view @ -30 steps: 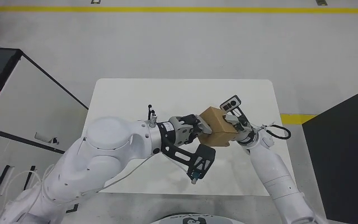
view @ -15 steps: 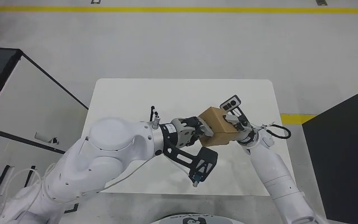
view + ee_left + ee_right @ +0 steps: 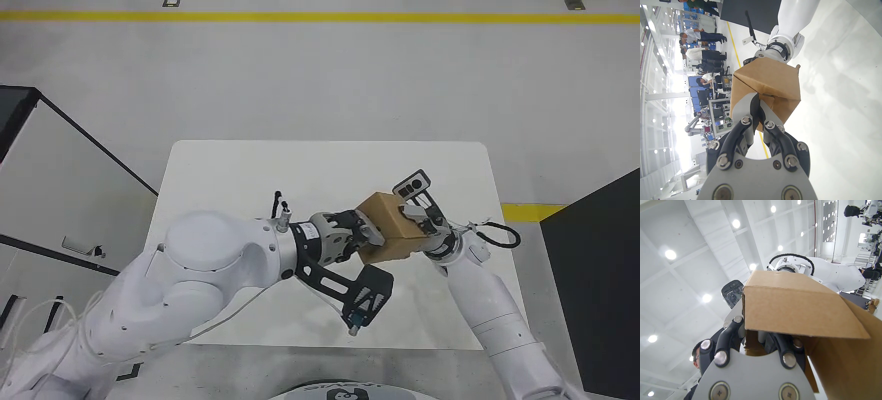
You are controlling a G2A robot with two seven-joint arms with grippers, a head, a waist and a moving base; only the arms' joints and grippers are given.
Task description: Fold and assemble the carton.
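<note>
Above the right half of the surface (image 3: 250,180), clear of it, holding the carton (image 3: 390,225) between both arms. Grasping one wall with the right end effector (image 3: 416,214), one finger outside the board and one inside the open end. Pinching the opposite end with the left end effector (image 3: 358,231), pads clenched almost flat together on what looks like a thin flap edge beside a tuck slot; amount of board between them hard to tell.

Compared with a second ago, hardly any shift of the carton: same place, same tilt, same right-side grip. Visible swing of the left arm only, with elbow and camera bracket (image 3: 366,300) drifting toward the robot's side of the surface and a little to the right, fingertips kept at the carton's end throughout. Reads as a turn about the pinch, not a pull away.

For the task, suggests work on a flap at the left end: rotating the wrist to fold or tuck it while bracing the body from the other side. Looks largely formed already, with closed faces and crisp edges toward the left wrist, yet open at the right end, with a loose flap overhanging the finger there. Judged partway: one end closing, the other not yet shut. Worth watching for creasing of the thin edge under the pinch, or slipping off it during the turn.
</note>
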